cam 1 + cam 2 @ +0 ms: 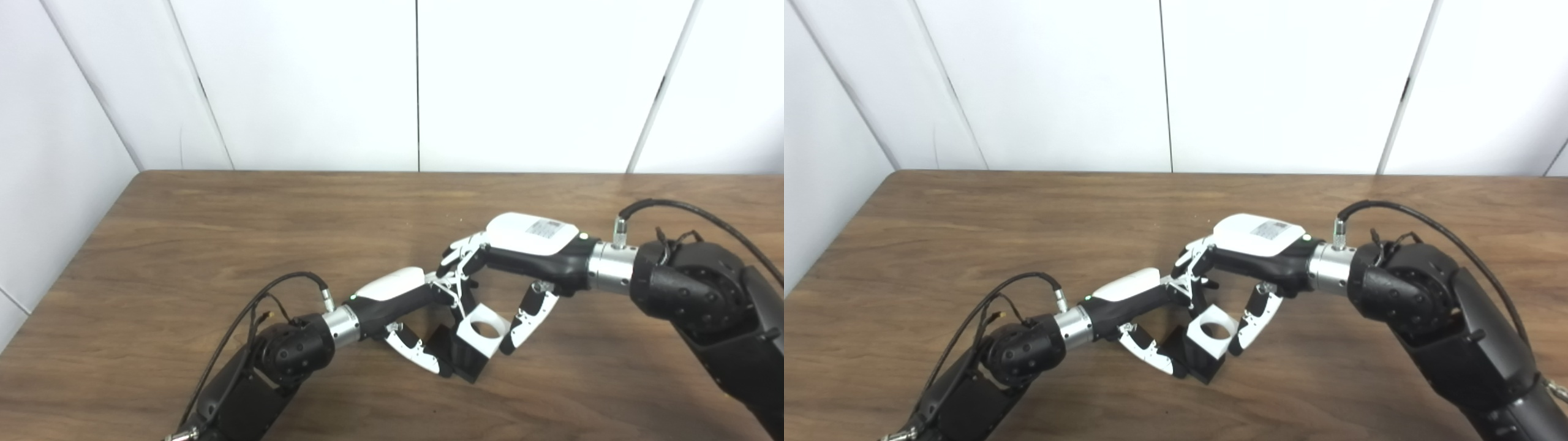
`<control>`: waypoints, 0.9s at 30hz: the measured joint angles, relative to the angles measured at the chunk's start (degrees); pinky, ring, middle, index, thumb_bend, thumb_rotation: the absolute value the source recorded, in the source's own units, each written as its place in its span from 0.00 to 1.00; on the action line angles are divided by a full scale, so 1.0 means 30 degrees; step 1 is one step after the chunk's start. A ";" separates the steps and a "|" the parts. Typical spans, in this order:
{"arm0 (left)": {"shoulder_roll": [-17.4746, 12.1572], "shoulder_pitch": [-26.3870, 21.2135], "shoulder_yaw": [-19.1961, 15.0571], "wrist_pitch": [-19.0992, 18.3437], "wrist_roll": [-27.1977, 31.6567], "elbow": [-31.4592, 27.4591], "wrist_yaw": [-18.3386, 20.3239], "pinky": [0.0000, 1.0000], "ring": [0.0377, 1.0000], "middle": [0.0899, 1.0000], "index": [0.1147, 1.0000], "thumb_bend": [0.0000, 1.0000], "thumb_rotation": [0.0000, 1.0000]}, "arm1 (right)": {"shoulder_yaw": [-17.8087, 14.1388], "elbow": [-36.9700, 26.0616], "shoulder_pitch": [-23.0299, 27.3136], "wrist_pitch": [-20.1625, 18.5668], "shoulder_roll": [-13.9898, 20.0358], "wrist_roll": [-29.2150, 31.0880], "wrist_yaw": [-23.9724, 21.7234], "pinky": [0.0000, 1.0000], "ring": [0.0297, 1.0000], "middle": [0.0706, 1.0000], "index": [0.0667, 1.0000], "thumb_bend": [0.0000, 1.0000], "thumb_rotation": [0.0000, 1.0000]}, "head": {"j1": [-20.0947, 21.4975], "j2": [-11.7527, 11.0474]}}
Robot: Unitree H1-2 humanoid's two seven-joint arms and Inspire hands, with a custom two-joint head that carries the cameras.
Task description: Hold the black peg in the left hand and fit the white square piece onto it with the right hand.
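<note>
Left hand: the left hand (401, 300) reaches in from the near-left of the table (184, 245), fingers and thumb wrapped around the black peg (456, 358), grasping its dark block low over the wood.
Right hand: the right hand (520, 260) comes in from the right edge, thumb and fingers pinching the white square piece (484, 331) from either side.
White square piece: it is held beside the black peg, tilted, its round hole facing up and looking empty; it is not yet on the peg.
Place: both things lie near the middle of the table, toward its near edge.
Step, as I judge it: the fitting is under way, not yet finished.
Risk: with the piece tilted, pressing down could jam it against the peg or twist the peg out of the left hand's hold.
Second risk: the two hands' fingers are touching or nearly so above the piece, so a correction could make them knock together.
Surroundings: white wall panels (416, 79) behind the far edge; nothing else stands near the work.
</note>
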State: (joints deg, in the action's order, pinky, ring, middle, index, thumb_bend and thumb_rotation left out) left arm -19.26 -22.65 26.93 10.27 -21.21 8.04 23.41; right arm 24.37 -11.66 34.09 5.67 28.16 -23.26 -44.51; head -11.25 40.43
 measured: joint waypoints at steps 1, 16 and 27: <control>0.0000 -0.0001 0.0002 0.0002 0.0000 0.0001 0.0000 1.00 1.00 0.96 0.43 0.52 0.08 | 0.0002 0.0108 -0.0054 0.0005 -0.0098 -0.0016 0.0002 0.88 0.89 0.80 0.44 0.51 0.14 | 0.0000 0.0000; 0.0017 0.0007 0.0031 -0.0017 -0.0003 -0.0007 -0.0049 1.00 1.00 0.95 0.43 0.52 0.08 | 0.0190 0.0986 -0.0097 0.0325 -0.1072 -0.0399 0.0452 0.88 0.90 0.82 0.44 0.51 0.14 | -0.0117 0.0000; 0.0054 0.0078 0.0064 0.0008 -0.0011 -0.0008 -0.0203 1.00 1.00 0.95 0.43 0.52 0.08 | 0.0381 0.1938 -0.0074 0.0600 -0.1414 -0.0771 0.0528 0.87 0.90 0.82 0.44 0.51 0.14 | -0.0176 0.0059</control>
State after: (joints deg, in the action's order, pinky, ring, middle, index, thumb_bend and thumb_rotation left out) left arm -19.10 -22.42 27.12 10.29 -21.25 8.01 22.81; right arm 25.51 -5.85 33.87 7.47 23.92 -25.57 -42.92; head -11.78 40.61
